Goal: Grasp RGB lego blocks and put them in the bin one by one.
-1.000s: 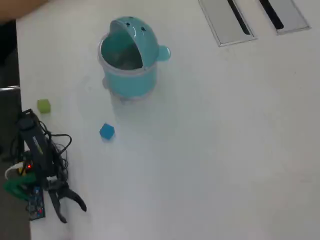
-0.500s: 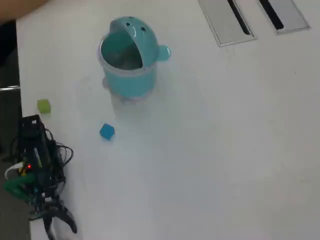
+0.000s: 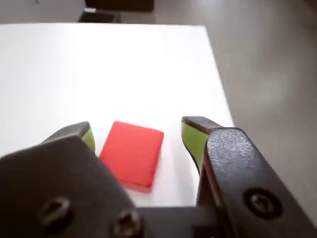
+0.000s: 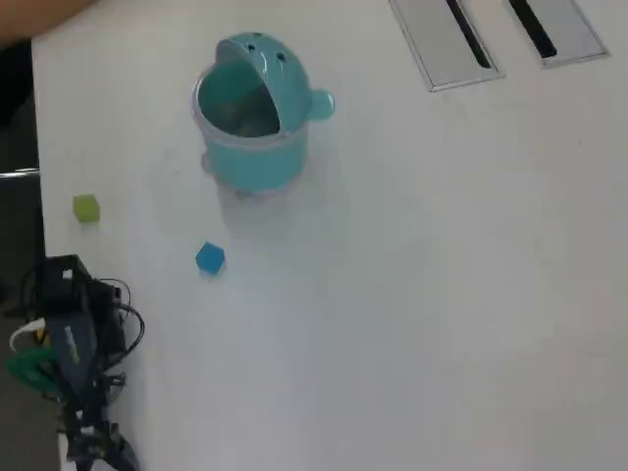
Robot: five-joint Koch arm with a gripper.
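Note:
In the wrist view a red lego block (image 3: 131, 153) lies flat on the white table between the two green-padded fingers, near the table's corner. My gripper (image 3: 138, 129) is open and straddles it, with a gap on each side. From overhead, the gripper (image 4: 96, 449) sits at the bottom left table edge and the red block is out of view below the picture's bottom edge. A yellow-green block (image 4: 86, 207) lies near the left edge and a blue block (image 4: 209, 258) sits in front of the bin. The teal bin (image 4: 257, 165) stands upright at the top with its lid tipped open.
Two grey slotted plates (image 4: 456, 39) (image 4: 549, 27) are set into the table at the top right. The table's edge (image 3: 218, 94) runs close to the right of the gripper in the wrist view, with grey floor beyond it.
In the overhead view the arm has drawn down toward the bottom left corner, taking the gripper to the table edge. The blocks and bin have not moved.

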